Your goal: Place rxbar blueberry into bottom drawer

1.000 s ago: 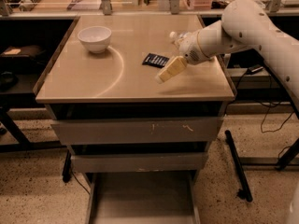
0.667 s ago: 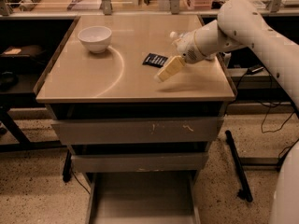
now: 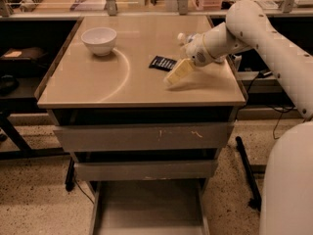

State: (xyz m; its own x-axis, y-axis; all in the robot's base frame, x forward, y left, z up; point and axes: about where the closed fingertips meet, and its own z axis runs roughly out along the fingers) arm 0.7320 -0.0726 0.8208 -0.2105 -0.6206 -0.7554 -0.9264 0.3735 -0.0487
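Observation:
The rxbar blueberry (image 3: 163, 63) lies flat on the tan tabletop, a small dark navy wrapper right of centre. My gripper (image 3: 176, 74) hangs low over the table just right of and in front of the bar, very close to its near right end. It holds nothing that I can see. The bottom drawer (image 3: 146, 204) is pulled out below the table, its flat grey floor bare. The two upper drawers are shut.
A white bowl (image 3: 99, 40) stands at the back left of the table (image 3: 98, 87). A clear bottle (image 3: 184, 37) lies behind my wrist, partly hidden by it. My white arm fills the right side. Dark shelving flanks the table.
The gripper has stayed almost in place beside the bar. The arm's upper links have shifted slightly. The bar, bowl and drawers have not moved.

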